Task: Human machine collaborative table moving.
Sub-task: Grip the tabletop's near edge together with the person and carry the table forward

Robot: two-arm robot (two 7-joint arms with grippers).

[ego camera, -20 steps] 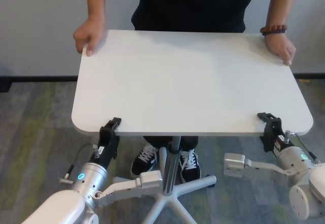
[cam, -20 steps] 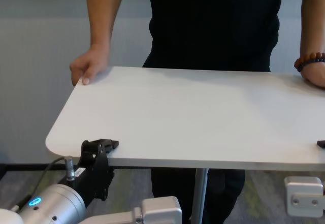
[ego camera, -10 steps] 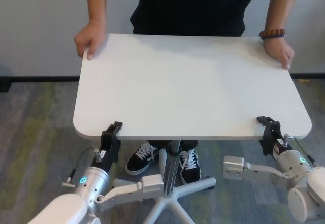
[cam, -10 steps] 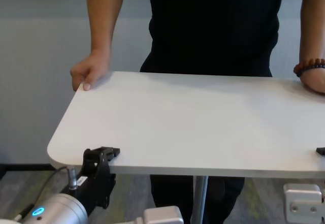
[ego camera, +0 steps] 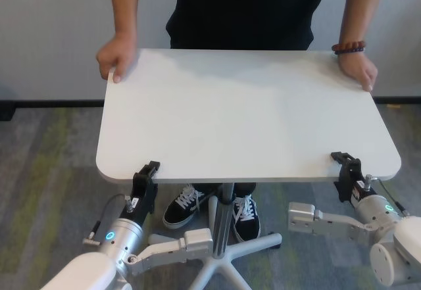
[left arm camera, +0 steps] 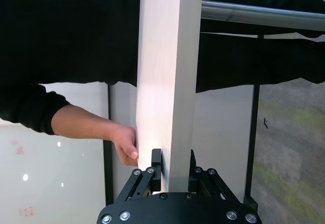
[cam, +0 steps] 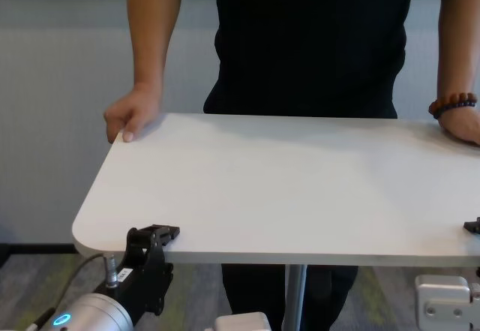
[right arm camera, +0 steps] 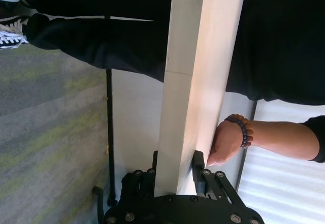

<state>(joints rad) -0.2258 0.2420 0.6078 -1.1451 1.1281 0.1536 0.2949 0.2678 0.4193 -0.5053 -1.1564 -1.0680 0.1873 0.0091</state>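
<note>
The white table stands between me and the human, who wears a black shirt and holds its two far corners; a bead bracelet is on one wrist. My left gripper is shut on the table's near edge at the left. My right gripper is shut on the near edge at the right. In the left wrist view and the right wrist view the fingers clamp the thin tabletop from both sides. The grey central leg shows below.
The table's star-shaped base sits on grey-green carpet. The human's black-and-white sneakers stand by the base. A pale wall with a dark skirting runs behind.
The table has shifted toward me and slightly lower in view, with both grippers still clamped on its near edge and the human's hands following at the far corners.
</note>
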